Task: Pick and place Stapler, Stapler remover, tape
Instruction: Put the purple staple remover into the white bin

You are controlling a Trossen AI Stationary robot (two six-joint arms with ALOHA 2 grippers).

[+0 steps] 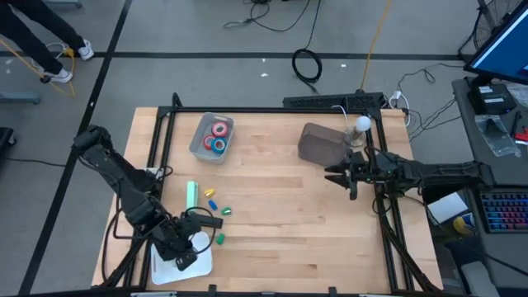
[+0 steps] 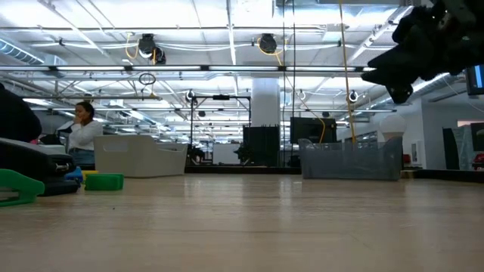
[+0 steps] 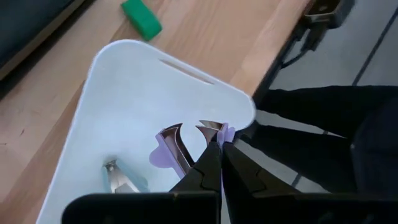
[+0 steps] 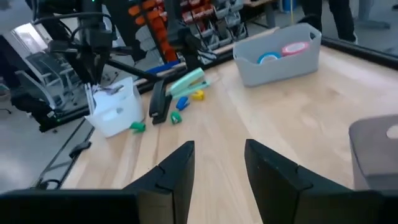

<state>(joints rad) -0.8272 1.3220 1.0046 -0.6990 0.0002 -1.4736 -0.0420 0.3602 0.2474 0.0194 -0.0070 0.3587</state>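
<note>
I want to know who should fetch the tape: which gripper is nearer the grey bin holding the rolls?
Left, narrowly. The left gripper is shut on the staple remover over the white tray; the open right gripper hovers farther across from the grey bin.

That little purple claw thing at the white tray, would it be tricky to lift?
Probably light: the purple staple remover looks small against the left gripper pinching it at the white tray. Its curved metal claws look smooth, so it may slip or swivel in a thin grip. It likely squeezes shut if pressed across the claws.
</note>
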